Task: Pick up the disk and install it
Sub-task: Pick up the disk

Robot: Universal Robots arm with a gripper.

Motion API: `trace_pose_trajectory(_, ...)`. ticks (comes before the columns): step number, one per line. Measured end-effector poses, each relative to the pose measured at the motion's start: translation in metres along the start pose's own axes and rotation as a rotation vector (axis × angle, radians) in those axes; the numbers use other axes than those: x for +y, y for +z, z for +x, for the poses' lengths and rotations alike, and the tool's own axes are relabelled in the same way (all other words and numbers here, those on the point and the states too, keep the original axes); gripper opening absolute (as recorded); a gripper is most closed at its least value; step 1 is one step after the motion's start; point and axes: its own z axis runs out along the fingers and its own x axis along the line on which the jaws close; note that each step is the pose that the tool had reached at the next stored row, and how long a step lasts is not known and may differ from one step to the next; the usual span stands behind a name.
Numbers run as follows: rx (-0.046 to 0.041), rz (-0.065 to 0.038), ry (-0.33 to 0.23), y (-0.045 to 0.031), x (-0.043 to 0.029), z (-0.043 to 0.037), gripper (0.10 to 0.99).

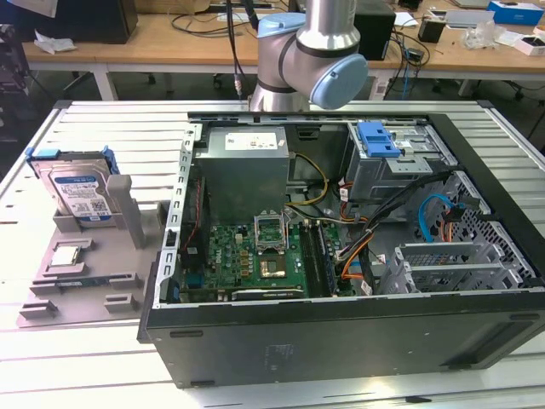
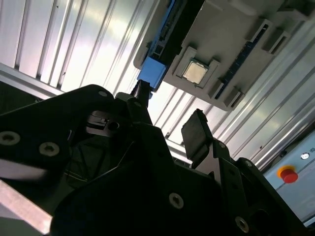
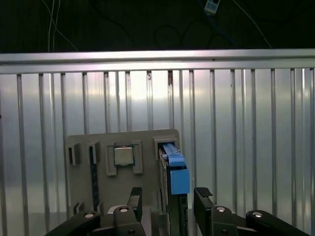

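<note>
The disk (image 1: 81, 192) is a silver drive with a white-and-blue label in a blue carrier frame. It stands on edge in a slot of the grey holder (image 1: 94, 277) at the exterior view's left. In the first wrist view the disk (image 3: 176, 172) appears edge-on beyond the gripper (image 3: 170, 199), lined up with the gap between the two black fingers. The second wrist view has the gripper (image 2: 170, 118) below the disk's blue end (image 2: 152, 71). The fingers stand apart and hold nothing. The arm (image 1: 306, 51) rises behind the computer case.
The open computer case (image 1: 341, 332) lies on the slatted metal table (image 1: 102, 128), with a motherboard and a blue bracket (image 1: 379, 136) in its drive bay. A small square chip (image 3: 123, 156) sits in the grey holder beside the disk. A red stop button (image 2: 288, 173) is nearby.
</note>
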Motion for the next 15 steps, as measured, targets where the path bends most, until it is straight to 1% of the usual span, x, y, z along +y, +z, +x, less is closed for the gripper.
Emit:
trace_pose_trajectory(5,0.0002,0.000,0.000,0.0067,0.0000,-0.0025,0.541)
trace_pose_trajectory(7,0.0001,0.000,0.000,0.0090,0.0000,-0.0028,0.541)
trace_pose_trajectory(9,0.0001,0.000,0.000,0.0128,0.0001,-0.0030,0.541)
trace_pose_trajectory(15,0.0000,0.000,0.000,0.0198,0.0001,-0.0030,0.541)
